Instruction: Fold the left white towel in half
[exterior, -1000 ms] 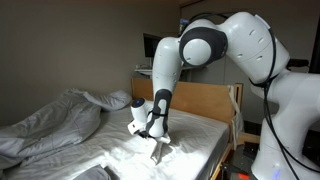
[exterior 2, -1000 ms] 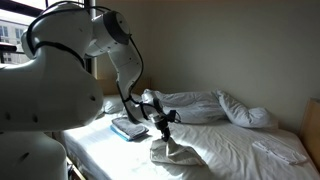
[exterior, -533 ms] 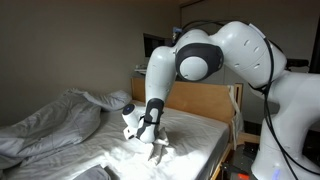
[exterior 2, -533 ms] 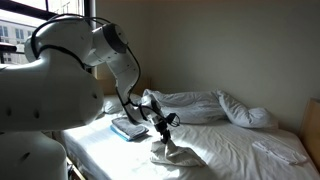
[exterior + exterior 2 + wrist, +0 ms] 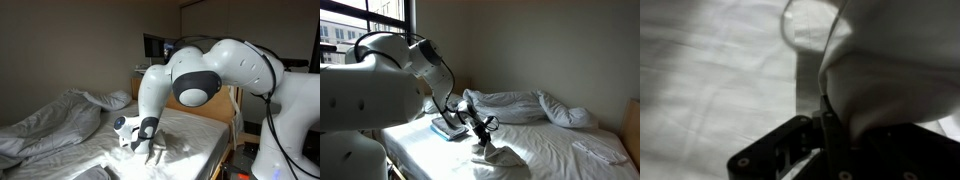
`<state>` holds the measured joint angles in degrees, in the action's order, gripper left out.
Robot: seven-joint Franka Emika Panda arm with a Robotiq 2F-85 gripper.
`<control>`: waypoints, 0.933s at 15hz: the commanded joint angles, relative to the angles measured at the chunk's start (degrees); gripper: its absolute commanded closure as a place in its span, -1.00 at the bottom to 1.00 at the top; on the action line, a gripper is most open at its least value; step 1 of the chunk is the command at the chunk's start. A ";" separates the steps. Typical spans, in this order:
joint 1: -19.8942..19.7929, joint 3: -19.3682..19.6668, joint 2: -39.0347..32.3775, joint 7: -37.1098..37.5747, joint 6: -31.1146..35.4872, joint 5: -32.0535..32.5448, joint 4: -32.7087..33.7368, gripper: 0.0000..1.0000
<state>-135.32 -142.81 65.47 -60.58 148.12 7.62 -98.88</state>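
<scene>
Towel (image 5: 902,62), white and thin, fills the upper right of the wrist view. A fold of it runs down into the gripper (image 5: 826,122), whose dark jaws are pressed together on the cloth. Beside the gripper in that view lies the pale bed sheet (image 5: 710,90), creased with fine lines.

In both exterior views the gripper (image 5: 138,147) (image 5: 483,143) points down at the mattress, low over the bed. The towel (image 5: 158,152) (image 5: 500,158) is bunched in a small raised heap directly under and against the gripper, pulled up to a peak at the pinch, with the rest spread on the sheet below.

Just behind the gripper in an exterior view lies a flat dark grey and blue item (image 5: 448,128), perhaps a folded cloth or a pad; the picture is too coarse to tell.

Farther from the gripper, a big rumpled duvet (image 5: 525,103) (image 5: 50,125) is heaped across the bed. Behind the gripper in an exterior view stands the wooden headboard (image 5: 208,102), and the white arm (image 5: 200,80) bends over it. Farthest off is a window (image 5: 360,25).
</scene>
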 commanded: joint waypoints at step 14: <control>1.32 4.09 8.52 7.75 -11.00 -4.12 14.75 -0.68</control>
<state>-134.90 -140.57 73.18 -53.99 136.75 4.86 -85.05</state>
